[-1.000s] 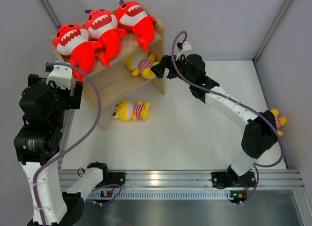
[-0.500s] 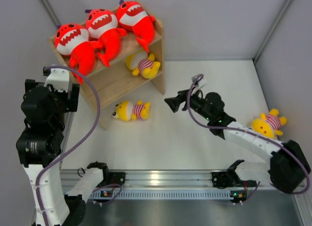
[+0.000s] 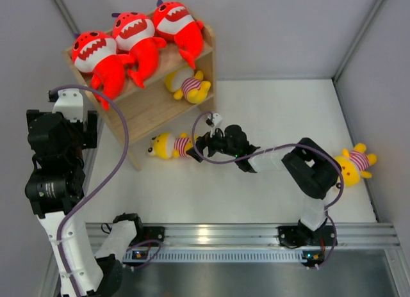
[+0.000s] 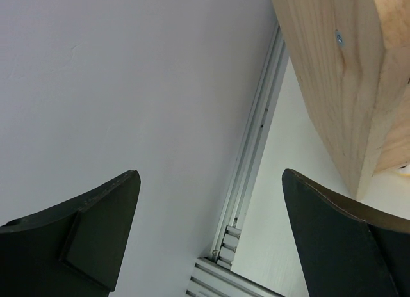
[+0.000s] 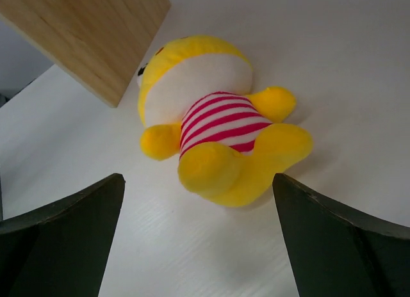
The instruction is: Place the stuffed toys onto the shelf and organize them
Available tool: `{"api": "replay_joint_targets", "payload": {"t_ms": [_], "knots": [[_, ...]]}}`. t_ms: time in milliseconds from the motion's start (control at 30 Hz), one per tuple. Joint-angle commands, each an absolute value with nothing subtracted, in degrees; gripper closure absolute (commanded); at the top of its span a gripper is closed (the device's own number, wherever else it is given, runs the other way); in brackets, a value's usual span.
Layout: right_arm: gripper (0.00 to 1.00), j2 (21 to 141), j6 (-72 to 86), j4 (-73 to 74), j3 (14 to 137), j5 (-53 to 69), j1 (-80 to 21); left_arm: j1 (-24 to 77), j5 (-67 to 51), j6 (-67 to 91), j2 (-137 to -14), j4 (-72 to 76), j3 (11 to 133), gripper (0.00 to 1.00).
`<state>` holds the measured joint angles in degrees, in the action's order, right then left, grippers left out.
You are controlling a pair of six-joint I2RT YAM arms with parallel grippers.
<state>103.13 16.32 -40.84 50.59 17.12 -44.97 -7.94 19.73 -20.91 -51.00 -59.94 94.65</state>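
Table (image 3: 269, 118): white top, walled on three sides.

Shelf (image 3: 154, 108): far-left corner of the table, set at an angle to the near edge. In my L wrist view only one side panel shows, cut off at the top and right.

Sharks: 3 in a row on the top tier, (image 3: 96, 54), (image 3: 136, 38), (image 3: 176, 22). Mouths face up. Long axes run far-left to near-right, with tails hanging over the front edge. They hide most of the top board.

Dolls, 3 off:
- Doll A (image 3: 187, 84): on the lower tier, right end. Head far-left, feet near-right. A shark tail partly covers the head.
- Doll B (image 3: 168, 145): on the table, just in front of the shelf. Long axis approx. parallel to the near edge, head left, feet right. In the R wrist view its feet point at the camera and its head is near the shelf panel corner.
- Doll C (image 3: 353, 164): on the table at the far right, well apart from the shelf. The R arm elbow hides at most the edge of its head; feet point far-right.

R gripper (image 3: 200, 144): low, at doll B's feet. I read the jaws as spread wide, holding nothing and apart from the doll.

L gripper (image 4: 210, 178): raised beside the shelf's left panel. Jaws spread wide, nothing between them. Hard to make out from the top view.
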Motion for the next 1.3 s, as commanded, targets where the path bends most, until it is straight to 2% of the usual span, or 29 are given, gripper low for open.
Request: {"api": "replay_joint_targets", "payload": {"t_ms": [0, 200, 300, 400, 567, 633, 667, 767, 800, 867, 900, 1100, 1267], "knots": [[0.01, 108.36, 16.26, -47.90, 55.54, 21.71, -44.91, -8.79, 18.02, -19.60, -50.89, -57.39, 95.19, 0.01], [0.01, 110.38, 12.74, -43.78, 58.61, 18.38, -47.02, -8.79, 16.62, -19.51, -51.85, -57.48, 94.92, 0.01], [0.04, 113.46, 13.97, -41.23, 61.34, 17.23, -47.02, -8.79, 16.35, -19.60, -51.94, -57.48, 95.10, 0.01], [0.22, 116.27, 15.02, -40.17, 63.28, 17.58, -47.02, -8.79, 16.35, -19.69, -51.94, -57.57, 95.19, 0.01], [0.25, 117.07, 14.68, -38.50, 63.02, 16.79, -47.20, -8.79, 15.21, -19.69, -52.21, -57.83, 95.62, 0.01], [0.30, 116.20, 14.15, -38.58, 62.23, 16.53, -47.37, -8.79, 14.86, -19.60, -52.29, -58.01, 95.71, 0.02], [0.34, 115.93, 13.72, -38.58, 61.36, 15.74, -47.63, -8.79, 14.77, -19.60, -52.21, -58.01, 95.80, 0.01], [0.57, 114.44, 12.92, -38.76, 59.77, 14.86, -48.43, -8.79, 14.59, -19.60, -52.21, -58.09, 95.89, 0.01], [0.71, 113.74, 12.57, -38.76, 59.24, 14.33, -48.86, -8.79, 14.59, -19.69, -52.12, -58.18, 95.89, 0.01], [0.87, 110.14, 11.69, -38.50, 57.49, 13.02, -49.39, -8.70, 14.59, -19.69, -52.21, -58.10, 95.98, 0.01], [1.00, 108.65, 10.21, -37.97, 57.05, 11.27, -50.18, -8.70, 14.50, -19.60, -52.21, -58.18, 96.06, 0.01], [1.00, 90.83, 2.03, -25.09, 58.00, 5.46, -55.27, -8.70, 14.94, -19.60, -51.95, -58.10, 96.33, 0.01], [1.00, 82.19, 0.97, -13.46, 63.09, -3.30, -59.41, -8.70, 15.03, -19.51, -51.77, -58.36, 97.21, 0.01]]}}
